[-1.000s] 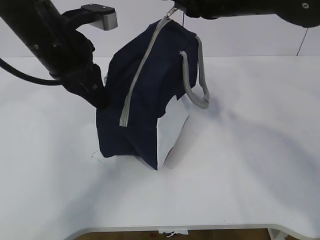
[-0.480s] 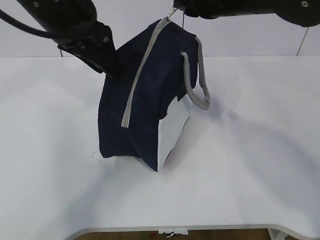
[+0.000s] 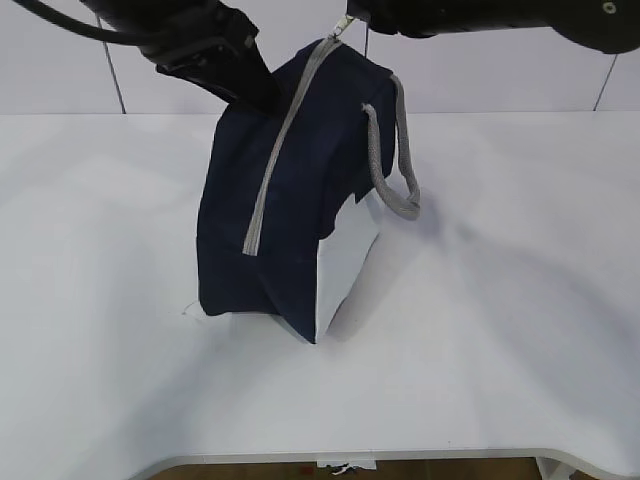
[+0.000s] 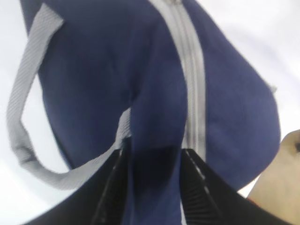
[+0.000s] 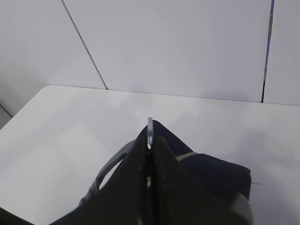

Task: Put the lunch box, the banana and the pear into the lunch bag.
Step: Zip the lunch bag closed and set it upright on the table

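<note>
Only one lunch bag (image 3: 275, 220) is in sight, standing on the white table (image 3: 500, 330) with its long axis running from the table up and slightly back, its peaked top end pointing at the right gripper (image 3: 350, 18) above it. One grey zipper (image 3: 280, 150) runs down the navy face from that peak to well below the middle of the bag, closed along its visible length. Two grey strap handles show: one (image 3: 392, 160) hangs in a loop on the bag's right side above the white lower panel, and the other (image 4: 28, 112) appears in the left wrist view. The right gripper is closed on the ring pull (image 5: 149, 127) at the bag's top end. The left gripper (image 4: 152, 187) sits against the bag's upper left shoulder, its jaws apart with a fold of navy fabric between them; whether they pinch it cannot be told.
</note>
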